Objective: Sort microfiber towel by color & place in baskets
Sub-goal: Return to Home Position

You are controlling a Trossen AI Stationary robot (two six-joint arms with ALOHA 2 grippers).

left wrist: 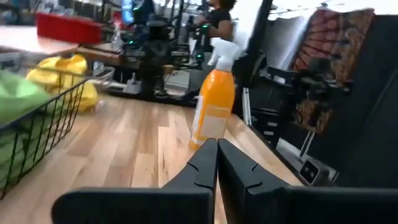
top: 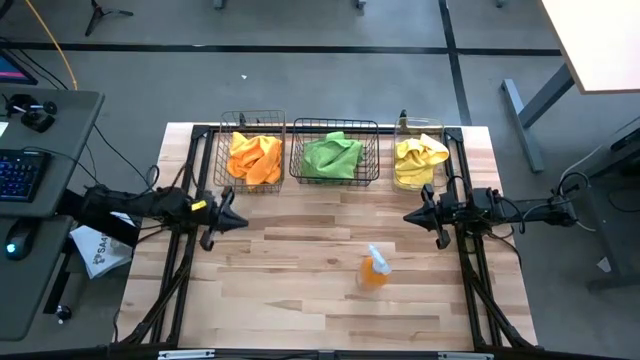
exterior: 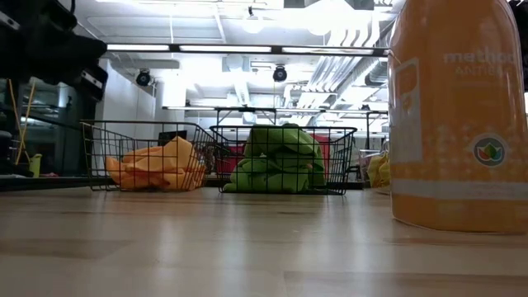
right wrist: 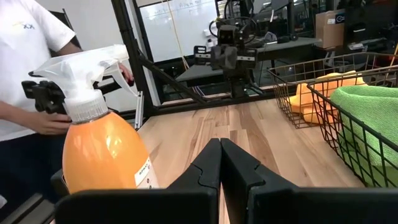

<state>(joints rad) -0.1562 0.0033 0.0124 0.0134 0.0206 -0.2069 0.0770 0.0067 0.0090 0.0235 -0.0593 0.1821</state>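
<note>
Wooden worktop (top: 300,290) seen from above, with both arms lying low at opposite sides and pointing inward; left gripper (top: 238,221) with its fingers closed flat against each other, nothing held between them; right gripper (top: 410,215) likewise, fingers pressed together and empty; the two sets of fingertips face each other, well apart. Behind both sets of fingers, along the far edge, stands a row of three containers: the left wire basket (top: 219,165), near and just behind the left fingers, holding the orange towels (top: 254,158) in a crumpled heap; the middle wire basket (top: 335,123), farther back than the gap between the two sets of fingertips, holding the green towels (top: 332,157), which rise to about its rim in the low view; the clear bin (top: 420,124), near and just behind the right fingers, holding the yellow towels (top: 420,155). An orange spray bottle (top: 375,268) stands upright on bare wood on the other side of the fingers from the containers, closer to the right fingertips than to the left and touching neither. In the right wrist view a person (right wrist: 25,68) in a white shirt stands beyond the worktop's edge, behind the bottle.
</note>
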